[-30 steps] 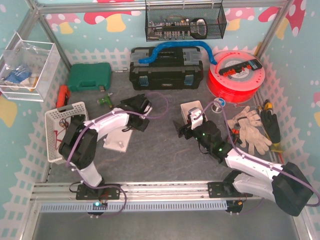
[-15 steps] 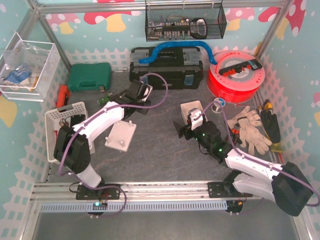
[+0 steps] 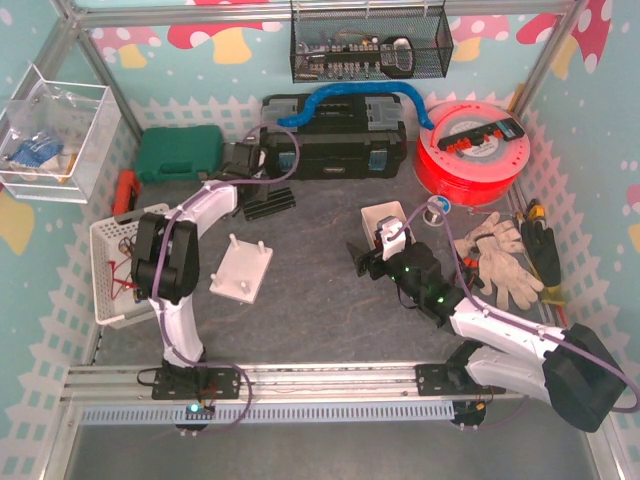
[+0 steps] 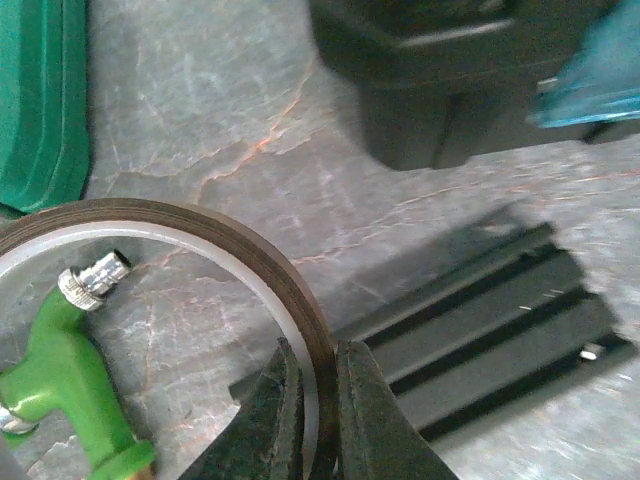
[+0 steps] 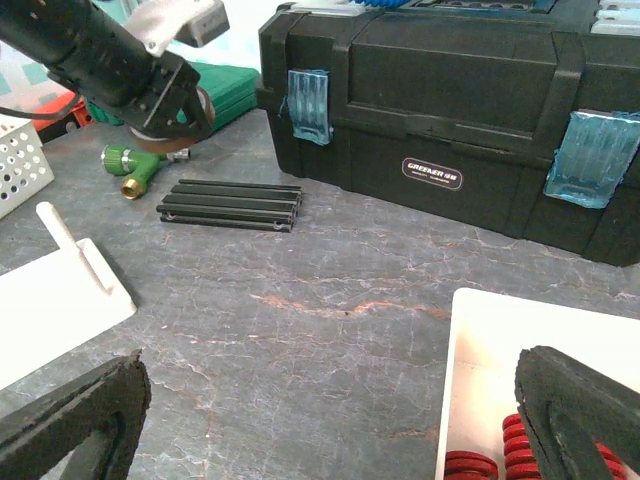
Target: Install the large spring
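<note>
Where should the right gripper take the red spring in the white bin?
Probably across the coil body of the red spring, coming straight down: the walls of the white bin shut off the sides and its top is open. Only a few coils show.

Overhead from behind, left wrist close over black rail (image 4: 490,320), right wrist low toward toolbox (image 5: 430,120) and rail

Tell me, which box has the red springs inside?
The small open white box by the right gripper; red springs show inside. The black toolbox and green case are shut.
</note>
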`<action>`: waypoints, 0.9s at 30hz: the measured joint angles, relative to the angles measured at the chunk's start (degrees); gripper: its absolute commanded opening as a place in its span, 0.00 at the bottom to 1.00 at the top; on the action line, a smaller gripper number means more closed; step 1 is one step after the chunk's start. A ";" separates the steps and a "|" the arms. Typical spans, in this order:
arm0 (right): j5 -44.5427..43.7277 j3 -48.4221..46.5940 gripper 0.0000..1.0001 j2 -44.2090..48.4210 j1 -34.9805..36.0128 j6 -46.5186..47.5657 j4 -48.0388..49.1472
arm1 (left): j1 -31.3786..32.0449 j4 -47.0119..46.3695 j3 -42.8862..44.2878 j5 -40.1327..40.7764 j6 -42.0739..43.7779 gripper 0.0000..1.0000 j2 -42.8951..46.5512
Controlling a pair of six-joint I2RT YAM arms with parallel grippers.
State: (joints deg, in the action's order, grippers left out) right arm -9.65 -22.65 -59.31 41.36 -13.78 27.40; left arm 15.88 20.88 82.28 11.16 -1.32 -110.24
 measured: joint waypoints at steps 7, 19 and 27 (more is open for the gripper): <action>-0.15 0.00 0.99 -0.44 0.00 0.00 0.00 | -3.52 -0.63 2.67 -2.45 0.04 0.13 -6.95; -2.16 -0.04 0.99 -2.56 0.00 -0.20 -0.50 | -3.91 -1.07 3.26 -5.60 0.37 0.58 -9.14; -6.23 -3.10 0.99 -4.24 -0.09 -3.26 -6.10 | -3.82 -2.01 -2.93 -10.12 -2.05 0.99 3.02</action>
State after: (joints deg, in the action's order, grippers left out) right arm -15.88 -25.76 -63.55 41.28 -17.04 21.30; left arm 12.05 18.87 79.35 1.04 -3.38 -107.22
